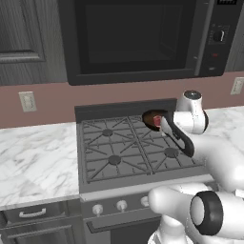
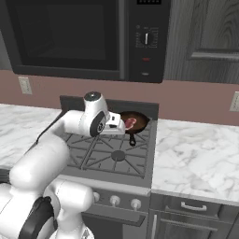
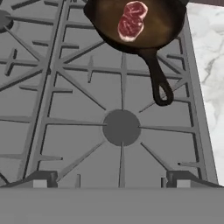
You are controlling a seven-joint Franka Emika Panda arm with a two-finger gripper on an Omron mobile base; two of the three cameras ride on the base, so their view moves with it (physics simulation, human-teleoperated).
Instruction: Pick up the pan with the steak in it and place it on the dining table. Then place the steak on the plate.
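Note:
The dark pan [image 3: 162, 22] sits on the stove's back right burner, its short handle [image 3: 158, 83] pointing toward the front. The red-pink steak [image 3: 131, 19] lies flat inside it. From the right base view, the pan [image 2: 140, 120] and steak [image 2: 129, 123] sit just beyond the hand. My gripper [image 3: 109, 181] hovers above the front right burner, short of the handle, open, with nothing between its fingers. From the left base view the hand partly covers the pan [image 1: 151, 117]. The dining table and the plate are out of view.
The grey stove grates [image 3: 65, 87] spread under the hand. Marble counter runs to the left [image 1: 33, 162] and to the right [image 2: 200, 154] of the stove. A black microwave [image 1: 138, 38] hangs low above the stove. Knobs [image 1: 121, 205] line its front.

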